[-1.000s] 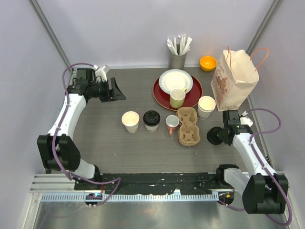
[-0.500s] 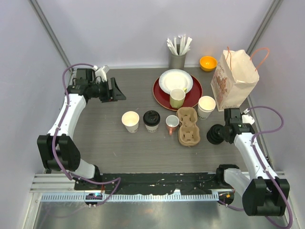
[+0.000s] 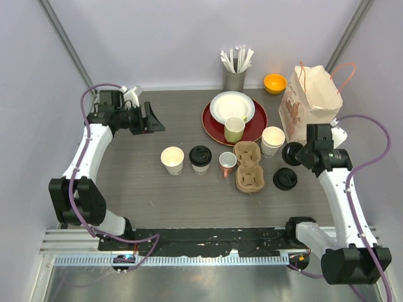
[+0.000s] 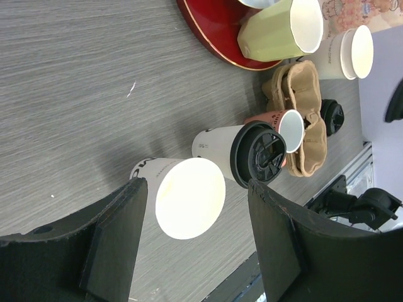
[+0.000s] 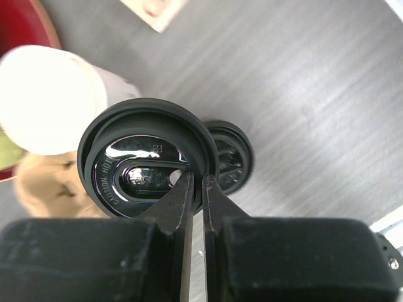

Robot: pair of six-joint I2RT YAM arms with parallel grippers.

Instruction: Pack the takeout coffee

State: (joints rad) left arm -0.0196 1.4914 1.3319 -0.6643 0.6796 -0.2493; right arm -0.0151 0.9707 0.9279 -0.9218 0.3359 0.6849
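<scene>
Over the table [image 5: 315, 75], the right end effector [image 5: 196, 181] pinches a black lid [image 5: 116, 135].

the left arm [image 3: 94, 148] rises from its base at the near left and stretches along the left side to the far left corner. there the wrist bends, so that the left gripper [image 3: 157, 119] points right, toward the middle. its two fingers [image 4: 113, 245] stand wide apart and grip nothing. the right arm [image 3: 340, 189] reaches forward along the right side with its wrist turned inward, and the right gripper [image 3: 300, 153] points left. its fingers [image 5: 182, 201] are pinched almost together on the rim of a black lid [image 5: 148, 167].
</scene>
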